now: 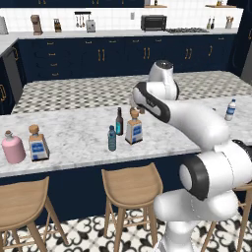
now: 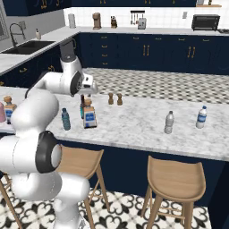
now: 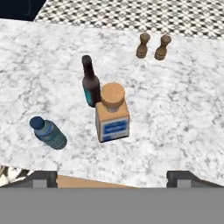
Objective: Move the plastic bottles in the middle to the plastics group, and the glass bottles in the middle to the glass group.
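White-grey marble tabletop [image 1: 74, 142], left to right in the left base view. Far left: squat round pink flask with small stopper [image 1: 13, 147], and just beside it on the right a square clear bottle with cork stopper and blue label [image 1: 38, 143] – both upright, near each other, well apart from the middle cluster

Middle: small translucent teal-blue plastic bottle with darker cap [image 1: 112, 138], upright, nearest the front edge. Just right and behind it, slim dark long-necked bottle with teal label [image 1: 119, 122]. Right of that, a second square clear cork-stoppered bottle with blue label [image 1: 134, 127]. In the hand view the dark bottle [image 3: 90, 86] sits just behind the square one [image 3: 112, 114], close, contact unclear; teal bottle [image 3: 48, 132] apart to its left

Behind the cluster, two small brown wooden shakers [image 3: 152, 46] side by side

Further right in the right base view: small grey-clear ribbed bottle [image 2: 169, 122], then clear-white water bottle with blue cap and blue label [image 2: 201, 117] – near each other, well apart from the middle

End effector [image 3: 112, 179] hovers above the middle cluster, fingers spread wide, holding nothing, fingertips at the bottom edge of the hand view, the square cork bottle between them further up the frame

Wooden stools [image 1: 132, 186] stand below the tabletop front
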You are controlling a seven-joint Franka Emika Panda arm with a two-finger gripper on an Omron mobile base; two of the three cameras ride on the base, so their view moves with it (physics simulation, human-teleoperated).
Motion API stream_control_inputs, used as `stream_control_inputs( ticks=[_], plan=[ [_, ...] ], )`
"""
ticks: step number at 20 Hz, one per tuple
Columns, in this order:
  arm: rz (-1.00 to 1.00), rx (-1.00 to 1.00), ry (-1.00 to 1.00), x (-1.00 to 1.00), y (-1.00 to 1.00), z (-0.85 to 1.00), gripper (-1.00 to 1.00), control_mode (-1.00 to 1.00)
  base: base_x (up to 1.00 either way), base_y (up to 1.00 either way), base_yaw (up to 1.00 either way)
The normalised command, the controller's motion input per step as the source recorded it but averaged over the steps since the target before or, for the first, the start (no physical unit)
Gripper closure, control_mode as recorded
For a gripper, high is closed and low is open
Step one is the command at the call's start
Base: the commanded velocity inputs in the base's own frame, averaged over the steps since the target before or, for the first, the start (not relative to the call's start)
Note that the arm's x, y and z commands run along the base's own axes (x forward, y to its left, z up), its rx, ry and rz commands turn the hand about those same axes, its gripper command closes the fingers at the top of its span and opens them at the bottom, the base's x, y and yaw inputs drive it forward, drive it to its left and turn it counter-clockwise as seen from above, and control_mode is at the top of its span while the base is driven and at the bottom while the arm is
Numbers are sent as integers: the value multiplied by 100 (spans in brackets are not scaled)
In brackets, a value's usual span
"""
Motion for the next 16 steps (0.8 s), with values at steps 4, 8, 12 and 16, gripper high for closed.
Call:
stream_control_inputs(
  ticks=[4, 8, 12, 16],
  plan=[
    [0, 0, 6, 67, 3, -49, -100, -100, 0, 0, 0],
    [0, 0, 5, 61, 7, -54, -100, -100, 0, 0, 0],
    [0, -1, 5, 66, 16, -52, -100, -100, 0, 0, 0],
    [0, 0, 3, 58, 8, -37, -100, -100, 0, 0, 0]
  ],
)
